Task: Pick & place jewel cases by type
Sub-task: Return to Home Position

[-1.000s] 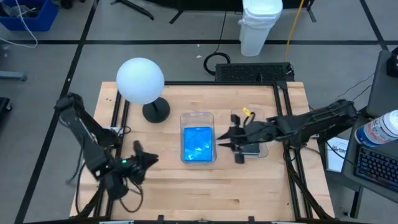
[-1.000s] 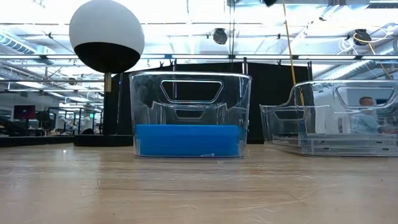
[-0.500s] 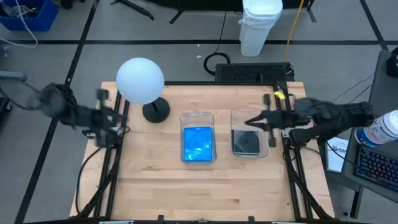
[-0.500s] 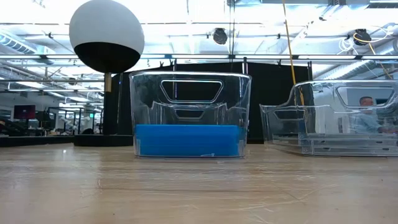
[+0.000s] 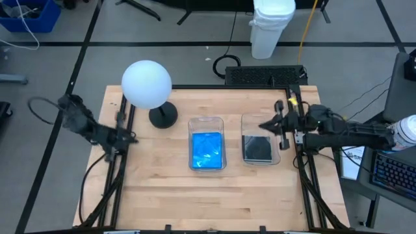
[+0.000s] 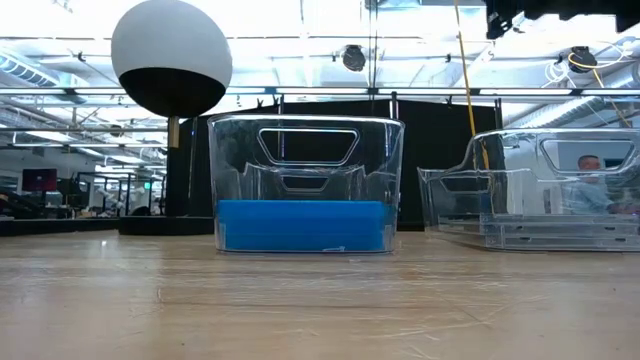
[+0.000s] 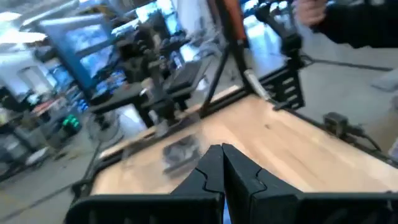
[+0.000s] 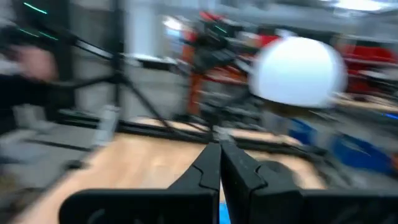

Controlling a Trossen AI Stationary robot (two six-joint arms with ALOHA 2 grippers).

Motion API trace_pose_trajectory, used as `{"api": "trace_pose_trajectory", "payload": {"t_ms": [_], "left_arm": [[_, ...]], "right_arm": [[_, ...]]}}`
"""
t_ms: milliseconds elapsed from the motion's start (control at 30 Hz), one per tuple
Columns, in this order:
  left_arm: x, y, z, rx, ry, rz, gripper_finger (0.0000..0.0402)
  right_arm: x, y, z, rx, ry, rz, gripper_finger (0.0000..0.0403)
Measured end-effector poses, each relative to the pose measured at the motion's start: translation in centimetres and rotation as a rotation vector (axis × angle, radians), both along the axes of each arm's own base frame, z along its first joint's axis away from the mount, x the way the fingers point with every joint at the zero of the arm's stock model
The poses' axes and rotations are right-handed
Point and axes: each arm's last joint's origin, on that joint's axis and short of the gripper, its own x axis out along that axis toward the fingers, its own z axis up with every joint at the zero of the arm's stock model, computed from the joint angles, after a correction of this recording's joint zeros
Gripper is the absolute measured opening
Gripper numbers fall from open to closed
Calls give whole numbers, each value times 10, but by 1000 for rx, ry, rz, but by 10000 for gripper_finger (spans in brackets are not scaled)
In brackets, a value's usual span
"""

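Okay, so looking down from above: the left gripper (image 7: pixel 222 152) is at the middle left of the frame, out by the left rail of the table (image 5: pixel 208 195). Its wrist view shows the two fingers pressed tight together, nothing pinched. Just right of it, at the upper left of the tabletop, stands the white globe lamp (image 5: pixel 146 83). Dead centre is a clear bin (image 5: pixel 207 119) with the blue jewel cases (image 5: pixel 207 151) lying flat inside. From table height they read as one solid blue layer along the bottom of that bin. Close beside it on the right is the second clear bin (image 5: pixel 260 117), holding the dark jewel cases (image 5: pixel 258 148), also flat. Whether the two bins touch, I can't tell. Over that bin's upper right corner, centre right of the frame, hangs the right gripper (image 5: pixel 268 125), fingertips closed on each other and holding nothing.
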Motion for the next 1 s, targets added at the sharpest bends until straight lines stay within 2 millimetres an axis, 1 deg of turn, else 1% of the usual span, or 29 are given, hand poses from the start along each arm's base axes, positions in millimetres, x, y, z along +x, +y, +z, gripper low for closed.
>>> {"api": "trace_pose_trajectory", "payload": {"t_ms": [67, 100, 200, 267, 400, 500, 567, 667, 767, 867, 1000], "left_arm": [[7, -8, -10, -29, -37, -47, 1], [11, -11, -14, -58, -66, -67, 1], [25, -22, -30, -99, -110, -60, 1], [31, -26, -45, -76, -97, -51, 1], [39, -25, -65, -36, -140, 3, 1], [43, -19, -67, -36, -176, 18, 1], [44, -15, -63, -35, -180, -6, 1], [40, -8, -52, -54, -141, -24, 1], [33, -2, -49, -87, -85, -21, 1], [25, 0, -51, -122, -116, -80, 1], [19, 2, -63, -126, -131, -55, 0]], "right_arm": [[3, 1, -9, 4, -41, 87, 0], [4, 1, -15, 8, -51, 97, 0], [6, -2, -31, 52, -49, 59, 0], [8, -2, -45, 70, -33, 41, 0], [8, -2, -68, 52, -88, 42, 0], [5, -5, -80, 59, -122, 27, 0], [5, -6, -83, 82, -114, 17, 0], [4, -8, -87, 96, -76, 37, 0], [2, -7, -88, 109, -52, 89, 0], [-3, -6, -92, 93, -8, 104, 0], [-13, -6, -92, 74, 0, 64, 0]]}}
